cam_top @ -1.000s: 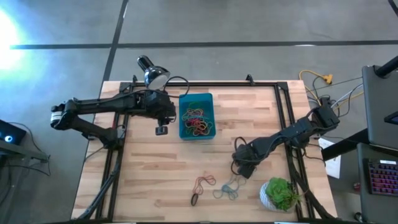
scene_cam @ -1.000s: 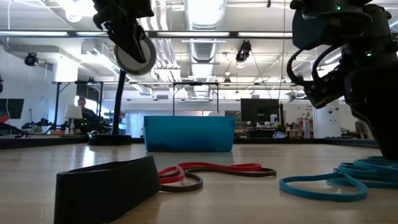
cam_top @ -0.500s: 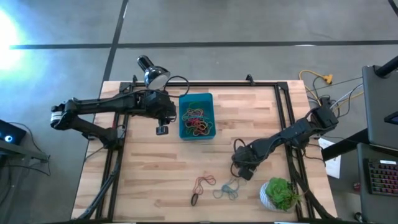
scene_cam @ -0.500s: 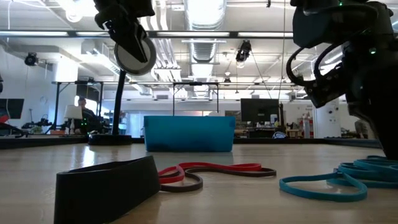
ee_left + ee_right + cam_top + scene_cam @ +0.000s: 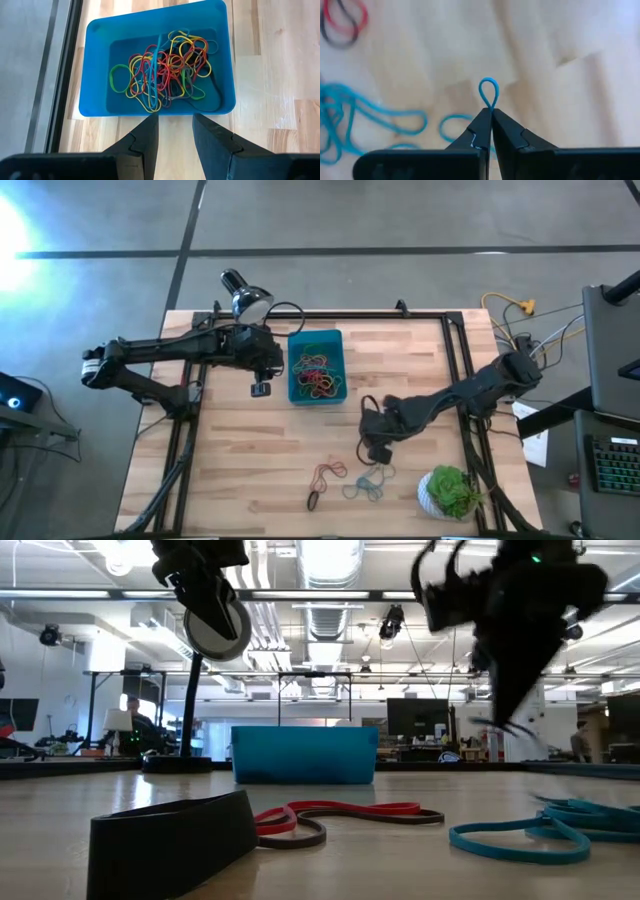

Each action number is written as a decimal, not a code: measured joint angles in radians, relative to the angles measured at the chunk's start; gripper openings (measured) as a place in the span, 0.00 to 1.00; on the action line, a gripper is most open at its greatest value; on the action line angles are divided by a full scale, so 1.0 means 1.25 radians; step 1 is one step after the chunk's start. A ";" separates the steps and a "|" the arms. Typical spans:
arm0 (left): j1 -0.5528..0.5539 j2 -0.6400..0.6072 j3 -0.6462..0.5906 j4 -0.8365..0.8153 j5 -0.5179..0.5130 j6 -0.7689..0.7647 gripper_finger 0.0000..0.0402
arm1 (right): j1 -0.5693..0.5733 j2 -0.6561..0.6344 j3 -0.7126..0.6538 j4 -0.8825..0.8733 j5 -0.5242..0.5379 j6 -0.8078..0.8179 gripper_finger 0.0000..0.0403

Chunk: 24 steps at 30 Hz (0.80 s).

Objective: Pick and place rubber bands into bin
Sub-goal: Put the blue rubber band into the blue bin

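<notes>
Above the worktop [image 5: 250,450], the right end effector [image 5: 491,116] was closed on 1 blue rubber band [image 5: 489,92], lifted clear for carrying. The left end effector [image 5: 173,125] waited with its fingers apart beside the bin [image 5: 295,350], which held many bands. Perhaps 5 or 6 rubber bands [image 5: 345,480] lay loose; the tangle hid the exact count.

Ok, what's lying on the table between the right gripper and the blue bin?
Only bare wood, by the high view: right gripper, shut on a blue rubber band, then empty boards up to the bin.
</notes>
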<state>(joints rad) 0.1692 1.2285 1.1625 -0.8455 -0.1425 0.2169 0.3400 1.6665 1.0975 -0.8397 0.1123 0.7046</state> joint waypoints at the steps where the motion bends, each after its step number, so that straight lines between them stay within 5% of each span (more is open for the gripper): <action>1: 0.000 0.000 0.000 0.000 0.000 0.000 0.26 | -0.003 0.000 0.019 -0.015 0.026 -0.013 0.02; 12: 0.001 0.000 0.000 0.000 -0.019 0.000 0.26 | -0.078 -0.002 0.231 -0.054 0.288 -0.249 0.02; 24: 0.001 -0.001 -0.001 -0.001 -0.018 0.000 0.26 | -0.227 -0.002 0.318 0.061 0.327 -0.508 0.02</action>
<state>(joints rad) 0.1699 1.2278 1.1614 -0.8467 -0.1654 0.2169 0.0563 1.6642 1.4945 -0.7631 0.5207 0.0695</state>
